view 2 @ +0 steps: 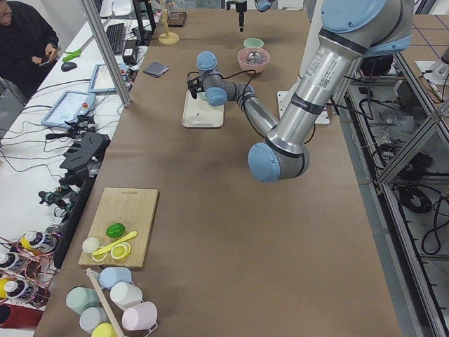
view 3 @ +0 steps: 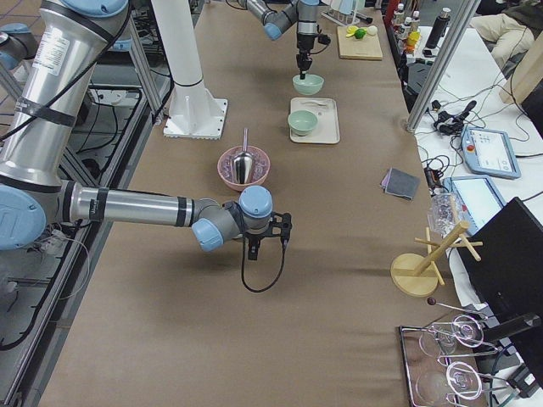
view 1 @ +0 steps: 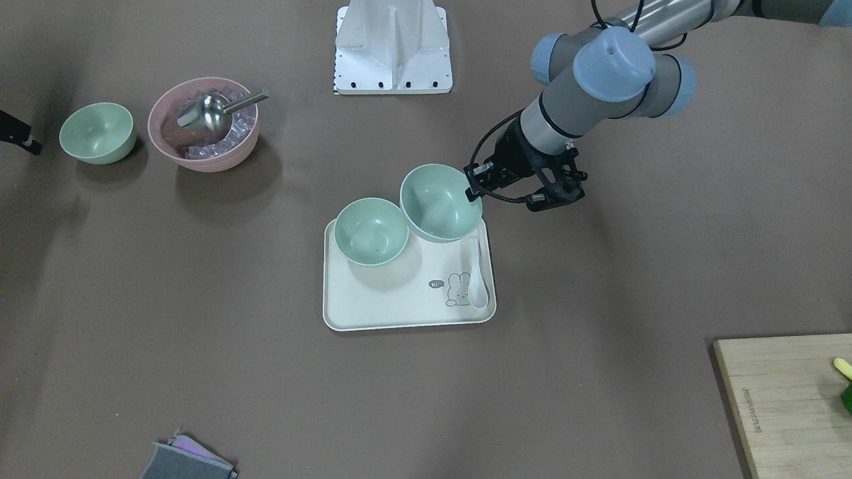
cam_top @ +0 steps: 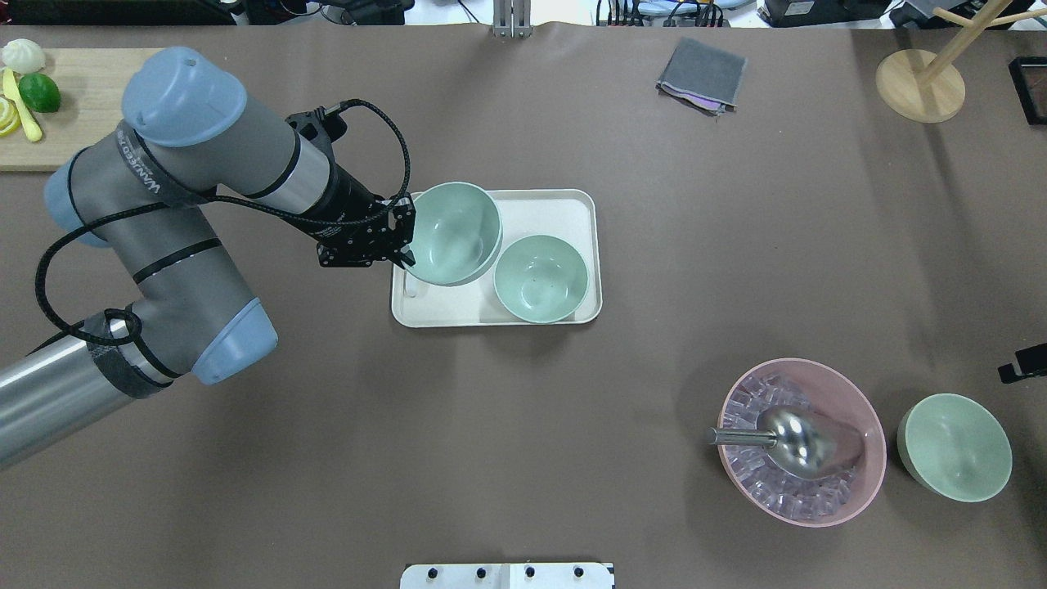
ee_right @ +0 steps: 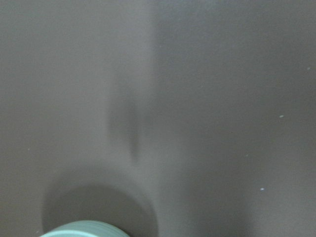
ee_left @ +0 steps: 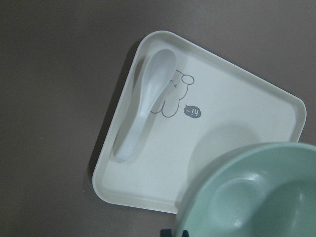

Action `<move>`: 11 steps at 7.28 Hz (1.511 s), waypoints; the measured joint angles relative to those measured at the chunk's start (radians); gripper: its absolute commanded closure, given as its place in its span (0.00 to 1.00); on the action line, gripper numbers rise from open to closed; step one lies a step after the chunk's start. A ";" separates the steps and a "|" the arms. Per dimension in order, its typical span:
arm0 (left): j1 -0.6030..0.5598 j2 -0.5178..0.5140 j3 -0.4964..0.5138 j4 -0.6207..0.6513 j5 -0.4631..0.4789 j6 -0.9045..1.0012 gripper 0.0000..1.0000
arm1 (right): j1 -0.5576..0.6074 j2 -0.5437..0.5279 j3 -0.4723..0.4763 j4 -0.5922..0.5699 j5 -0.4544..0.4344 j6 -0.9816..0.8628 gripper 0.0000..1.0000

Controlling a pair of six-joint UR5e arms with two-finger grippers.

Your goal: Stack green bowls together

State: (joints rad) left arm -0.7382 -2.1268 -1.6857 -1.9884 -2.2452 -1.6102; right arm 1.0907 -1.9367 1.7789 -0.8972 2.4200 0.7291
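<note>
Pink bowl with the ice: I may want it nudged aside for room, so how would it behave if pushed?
The pink bowl holds a heap of ice, so it is probably heavy for its size and would likely slide rather than tip. The metal scoop lies loose on the ice, handle jutting past the rim, so a jolt might shift it.

A brown-covered table (cam_top: pixel 523 458) carries a cream tray (cam_top: pixel 548 214) near its middle, and towards the robot's right a pink bowl (view 1: pixel 214 163) stands just beside a single green bowl (cam_top: pixel 954 447), the two close but apart. At the far edge lie a folded grey cloth (cam_top: pixel 702 74) and the round wooden base of a stand (cam_top: pixel 920 85), while a wooden cutting board (cam_top: pixel 74 123) sits at the far left corner. A white mounting plate (view 1: pixel 393 50) rests at the robot's edge.
</note>
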 measured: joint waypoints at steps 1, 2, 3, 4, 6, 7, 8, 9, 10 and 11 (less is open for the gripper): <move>0.003 -0.002 0.001 -0.001 0.002 -0.001 1.00 | -0.045 -0.006 0.000 0.043 0.000 0.048 0.00; 0.004 -0.002 0.001 -0.001 0.003 -0.002 1.00 | -0.088 -0.013 -0.004 0.067 -0.001 0.070 0.00; 0.005 -0.002 0.001 -0.002 0.003 -0.002 1.00 | -0.126 -0.020 -0.015 0.077 -0.003 0.076 0.03; 0.005 -0.001 0.001 -0.002 0.003 -0.002 1.00 | -0.149 -0.025 -0.025 0.081 -0.004 0.076 0.40; 0.005 -0.001 0.001 -0.003 0.003 -0.002 1.00 | -0.175 -0.031 -0.033 0.081 -0.005 0.077 1.00; 0.010 -0.001 0.002 -0.003 0.003 -0.001 1.00 | -0.182 -0.030 -0.034 0.081 -0.006 0.074 1.00; 0.016 -0.002 0.005 -0.004 0.007 -0.001 1.00 | -0.188 -0.028 -0.034 0.081 -0.007 0.071 1.00; 0.020 -0.003 0.006 -0.004 0.013 -0.001 1.00 | -0.190 -0.026 -0.034 0.081 -0.007 0.070 1.00; 0.023 -0.004 0.007 -0.004 0.017 -0.001 1.00 | -0.188 -0.025 -0.032 0.085 -0.002 0.066 1.00; 0.033 -0.006 0.010 -0.005 0.024 -0.001 1.00 | -0.174 -0.024 -0.033 0.099 0.016 0.059 1.00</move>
State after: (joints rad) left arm -0.7054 -2.1323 -1.6752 -1.9934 -2.2211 -1.6107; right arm 0.9163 -1.9609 1.7458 -0.7985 2.4360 0.7886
